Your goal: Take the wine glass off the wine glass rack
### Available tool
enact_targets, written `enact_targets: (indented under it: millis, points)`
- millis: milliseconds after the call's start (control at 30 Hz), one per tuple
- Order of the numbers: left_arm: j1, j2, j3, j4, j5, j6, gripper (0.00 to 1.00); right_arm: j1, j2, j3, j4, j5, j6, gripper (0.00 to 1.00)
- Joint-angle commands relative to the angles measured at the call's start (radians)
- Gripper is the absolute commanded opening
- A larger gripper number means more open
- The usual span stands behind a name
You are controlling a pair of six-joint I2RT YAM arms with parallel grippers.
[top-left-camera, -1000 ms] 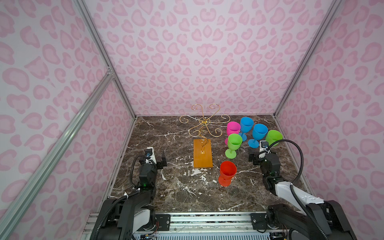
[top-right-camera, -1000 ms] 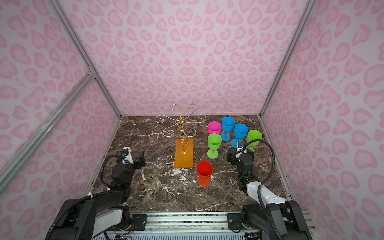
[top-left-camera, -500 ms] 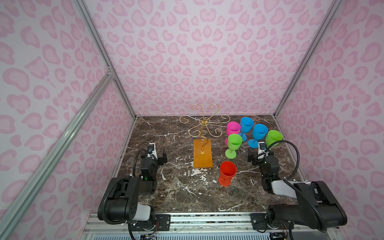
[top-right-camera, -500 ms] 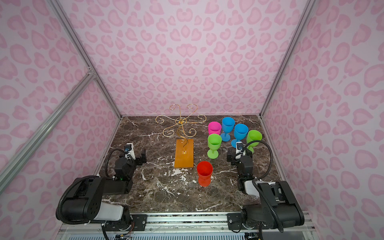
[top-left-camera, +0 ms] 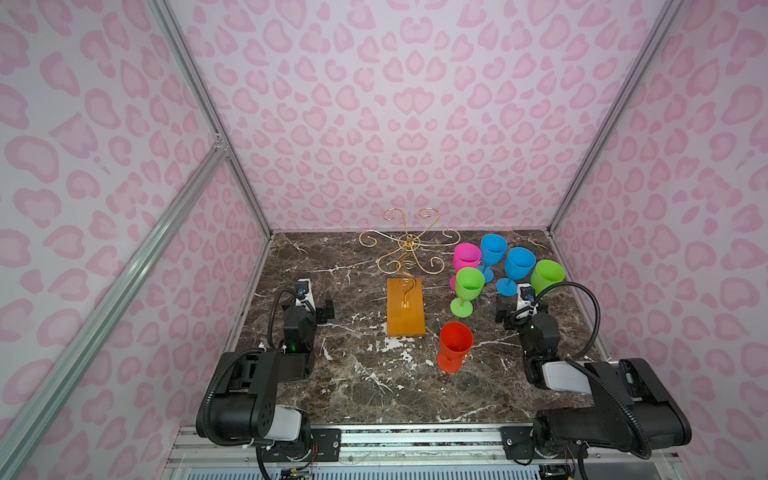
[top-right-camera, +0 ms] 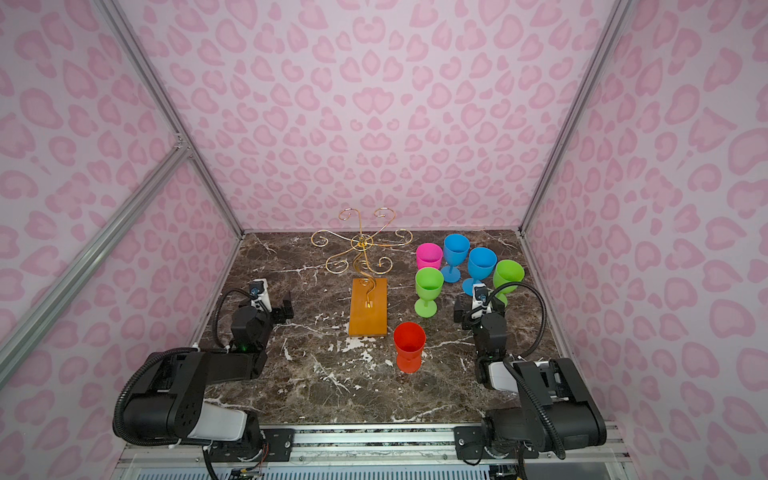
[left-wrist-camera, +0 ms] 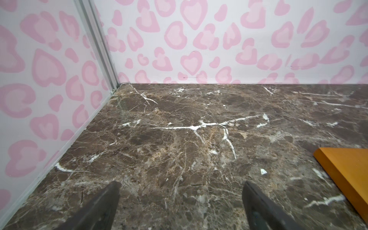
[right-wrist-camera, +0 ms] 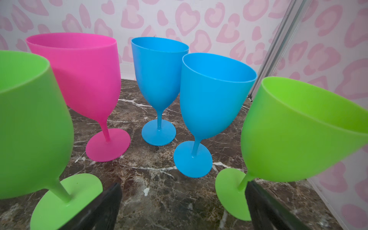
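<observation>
Room: pink heart-print walls (top-left-camera: pixel 415 104) with grey metal frame posts around a dark marble table (top-left-camera: pixel 365 386).
Rack: gold wire rack (top-left-camera: pixel 409 245) on an orange base (top-left-camera: pixel 406 307), standing at the table's centre. Every scroll arm is bare.
Glasses: all six stand upright on the table, none hanging. A cluster (top-left-camera: pixel 517 266) of one pink, two blue and two green sits at 1 to 2 o'clock. The red glass (top-left-camera: pixel 456 343) stands alone at about 4 o'clock, just beside the base's near corner.
Left gripper: low over the table at 9 o'clock (left-wrist-camera: pixel 181 187), well apart from the rack, fingers spread and empty with only marble between them.
Right gripper: at 3 o'clock (right-wrist-camera: pixel 183 189), fingers spread and empty, facing the cluster. A green glass (right-wrist-camera: pixel 298 129) has its foot right at one finger; contact cannot be told.
Just changed: over the last second both arms have folded back, so their thick rear links now sit at the near edge. The grippers have barely shifted, and the rack and glasses have not moved.
Meaning: judged from the bare rack and the empty fingers, the removal looks finished and the arms seem to be settling to rest.
Writing: no brand, label or text can be read; only a small green light shows on the left arm.
</observation>
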Motion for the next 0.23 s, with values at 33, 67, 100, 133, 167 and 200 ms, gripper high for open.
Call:
enact_targets:
  millis: [33, 67, 100, 133, 167, 200]
  points:
    - [-0.002, 0.007, 0.011, -0.006, -0.074, -0.019, 0.97, 0.0, 0.001, -0.003, 0.035, 0.009, 0.004, 0.98]
    - [-0.001, 0.012, 0.019, -0.015, -0.081, -0.024, 0.97, 0.0, 0.002, -0.002, 0.034, 0.009, 0.004, 0.98]
    - [0.003, 0.01, 0.021, -0.024, -0.074, -0.028, 0.97, -0.001, 0.004, -0.004, 0.037, 0.009, 0.005, 0.98]
    - [0.004, 0.011, 0.02, -0.02, -0.075, -0.027, 0.97, 0.0, 0.005, -0.002, 0.038, 0.01, 0.004, 0.98]
    - [0.004, 0.008, 0.018, -0.017, -0.074, -0.027, 0.97, 0.0, 0.006, -0.003, 0.039, 0.01, 0.004, 0.98]
    - [0.004, 0.005, 0.012, -0.011, -0.066, -0.022, 0.97, -0.001, 0.005, -0.003, 0.038, 0.011, 0.005, 0.98]
